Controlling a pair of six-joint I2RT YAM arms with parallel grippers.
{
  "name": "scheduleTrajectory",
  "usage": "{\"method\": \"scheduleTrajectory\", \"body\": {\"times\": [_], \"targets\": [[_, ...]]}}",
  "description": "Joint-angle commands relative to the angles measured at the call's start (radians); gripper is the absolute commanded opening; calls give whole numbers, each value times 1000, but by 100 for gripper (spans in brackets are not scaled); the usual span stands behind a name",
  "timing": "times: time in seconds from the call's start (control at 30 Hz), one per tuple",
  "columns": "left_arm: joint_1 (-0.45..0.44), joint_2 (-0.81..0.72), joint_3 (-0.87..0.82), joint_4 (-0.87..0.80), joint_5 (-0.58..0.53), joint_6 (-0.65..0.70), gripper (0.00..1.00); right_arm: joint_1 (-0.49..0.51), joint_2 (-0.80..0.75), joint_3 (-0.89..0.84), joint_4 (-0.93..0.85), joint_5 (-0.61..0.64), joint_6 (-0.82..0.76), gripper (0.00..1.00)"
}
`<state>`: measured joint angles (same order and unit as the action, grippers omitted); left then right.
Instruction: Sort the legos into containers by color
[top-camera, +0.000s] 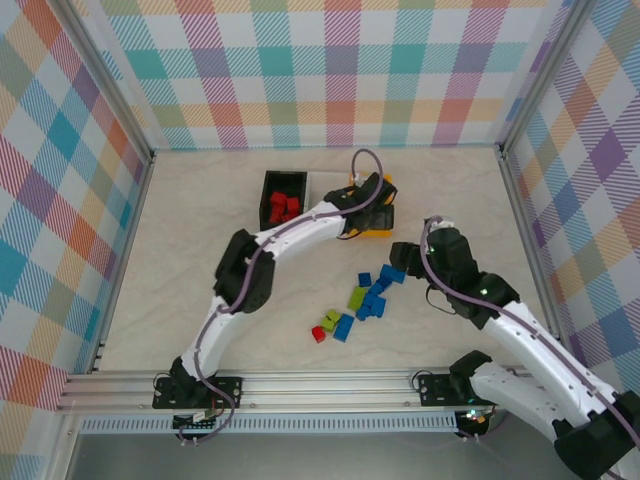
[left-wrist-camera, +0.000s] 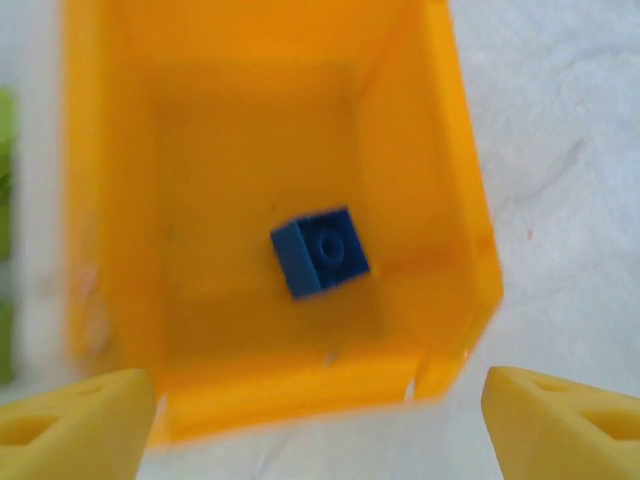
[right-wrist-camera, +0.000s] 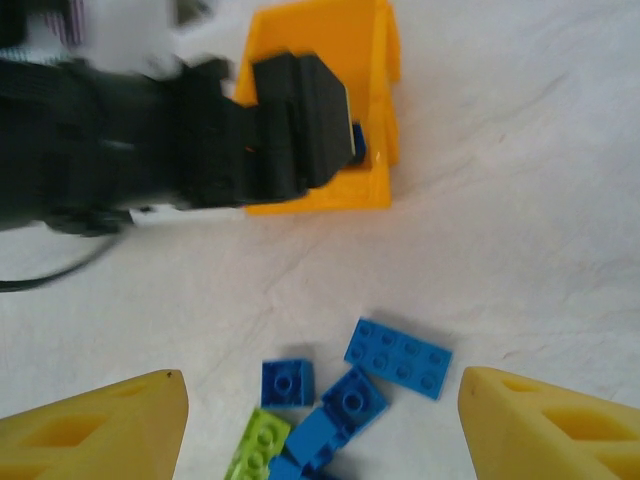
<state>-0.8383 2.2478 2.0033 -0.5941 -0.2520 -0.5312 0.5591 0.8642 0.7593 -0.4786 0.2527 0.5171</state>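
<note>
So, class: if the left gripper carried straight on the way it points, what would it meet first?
Probably the open orange plastic bin: the left gripper, fingers apart, points down into it, so it should meet the floor near the small square blue brick. Depth is unclear.

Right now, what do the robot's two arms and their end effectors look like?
The left arm and the right arm have white tubular links joined by chunky black joints. A thin lilac cable runs along the left arm, looping free near its wrist. The left end effector and the right end effector have yellow, wedge-shaped fingers with hollow recesses.
</note>
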Motion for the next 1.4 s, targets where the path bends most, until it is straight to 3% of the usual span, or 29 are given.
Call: {"method": "scheduleTrajectory", "body": {"times": [0.0, 0.13, 0.27, 0.53, 0.83, 1.1, 1.37], "targets": [[-12, -269, -222, 143, 30, -40, 99, -4, 74, 22, -84, -146, 30, 72], [-20, -503, -530, 198, 35, -58, 100, 7, 152, -30, -106, -257, 72, 72], [-30, -695, -794, 184, 33, -80, 100, 69, 230, -64, -121, -282, 92, 72], [-38, -886, -1072, 160, 34, -161, 100, 212, 396, -75, -86, -277, 181, 74], [-38, -930, -1136, 180, 23, -164, 100, 257, 472, -41, -59, -125, 262, 75], [-36, -926, -1137, 190, 28, -145, 100, 258, 565, 6, 9, -114, 281, 75], [-36, -926, -1140, 187, 17, -133, 100, 257, 588, 5, -41, -59, 279, 66]]}}
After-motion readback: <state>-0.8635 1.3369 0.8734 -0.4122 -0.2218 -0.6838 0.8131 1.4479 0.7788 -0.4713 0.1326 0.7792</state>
